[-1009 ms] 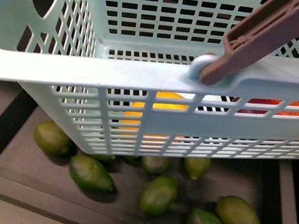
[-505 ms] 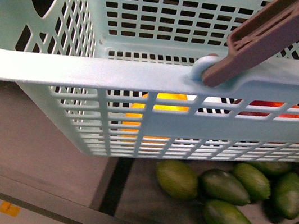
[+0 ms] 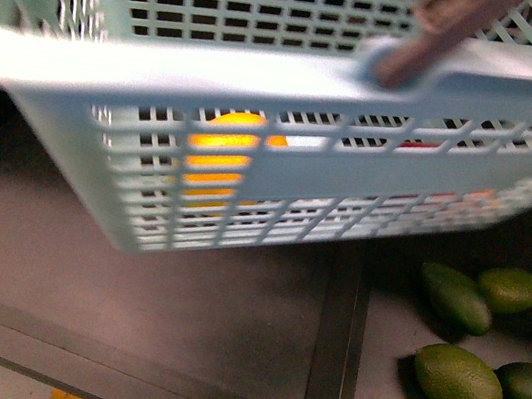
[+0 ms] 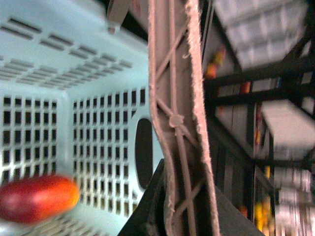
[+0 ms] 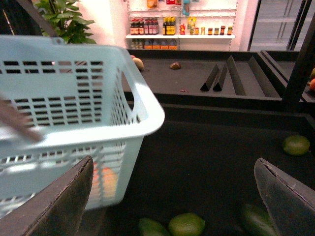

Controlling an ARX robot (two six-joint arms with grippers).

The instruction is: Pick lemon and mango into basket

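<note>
The light teal basket (image 3: 216, 70) hangs blurred across the top of the front view, above the dark bin floor. My left gripper (image 4: 179, 206) is shut on its brown handle (image 4: 174, 98). The yellow-orange lemon (image 3: 219, 142) shows through the slotted front wall. The red mango (image 4: 37, 196) lies on the basket floor in the left wrist view. In the right wrist view the basket (image 5: 74, 88) is off to one side of my right gripper (image 5: 174, 196), which stands open over the dark bin with nothing between its fingers.
Several dark green oval fruits (image 3: 458, 382) lie on the bin floor at the right, and some (image 5: 187, 223) sit under the right gripper. A dark divider strip (image 3: 333, 352) crosses the bin. Store shelves (image 5: 177, 24) and a plant (image 5: 64, 19) stand far behind.
In the front view the green fruits and the divider have slid to the right under the basket. The basket stays held by its handle and now looks motion-blurred.
</note>
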